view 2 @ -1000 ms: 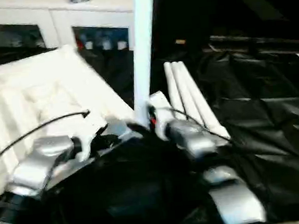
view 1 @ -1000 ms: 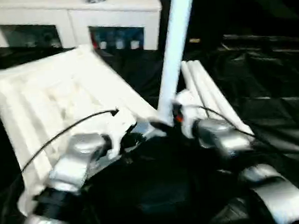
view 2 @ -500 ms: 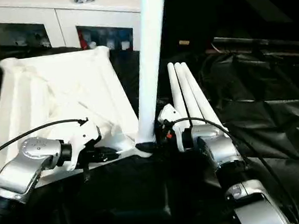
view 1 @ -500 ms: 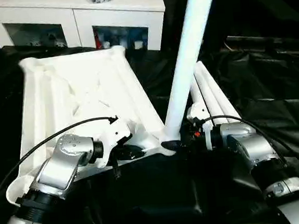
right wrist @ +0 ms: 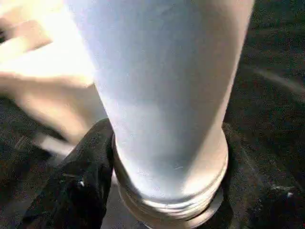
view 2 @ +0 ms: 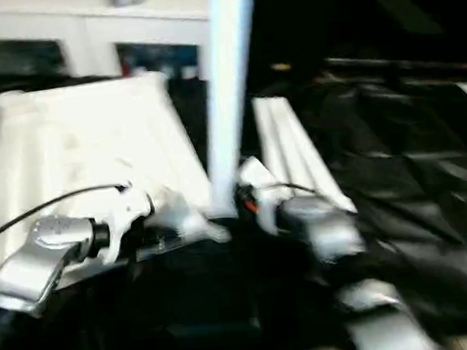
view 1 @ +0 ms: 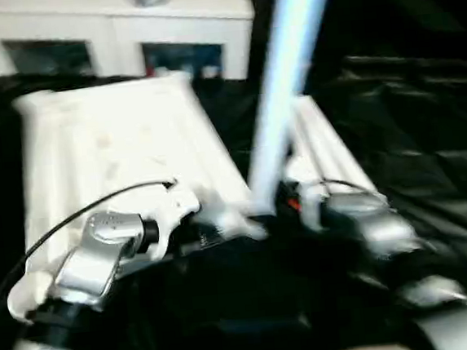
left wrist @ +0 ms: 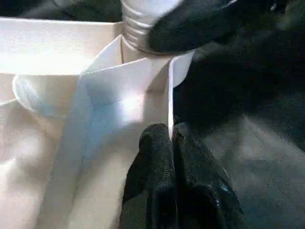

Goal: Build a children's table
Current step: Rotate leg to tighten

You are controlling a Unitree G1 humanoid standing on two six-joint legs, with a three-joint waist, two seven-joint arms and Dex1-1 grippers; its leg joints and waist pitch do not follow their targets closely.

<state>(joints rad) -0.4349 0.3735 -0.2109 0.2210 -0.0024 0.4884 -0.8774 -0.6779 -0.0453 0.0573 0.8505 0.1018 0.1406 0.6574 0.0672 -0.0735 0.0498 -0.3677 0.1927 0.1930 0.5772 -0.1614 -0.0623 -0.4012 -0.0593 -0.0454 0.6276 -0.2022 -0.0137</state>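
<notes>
Fingers [left wrist: 159, 157] of the left gripper [left wrist: 172, 143] pinch the thin rim of the upturned table top [view 1: 116, 144] at its near corner. Just beside them, the right gripper [right wrist: 167, 191] clasps an upright leg [view 1: 286, 72] at its threaded base, over the corner socket. Three spare legs [view 1: 325, 146] lie beyond on black sheeting [view 1: 428, 150]. A white cabinet [view 1: 115, 38] stands farthest back.

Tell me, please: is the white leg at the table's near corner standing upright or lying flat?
Upright, leaning slightly. The leg rises from the tabletop's near corner socket, with the right gripper around its threaded base; three other legs lie flat beside it.
</notes>
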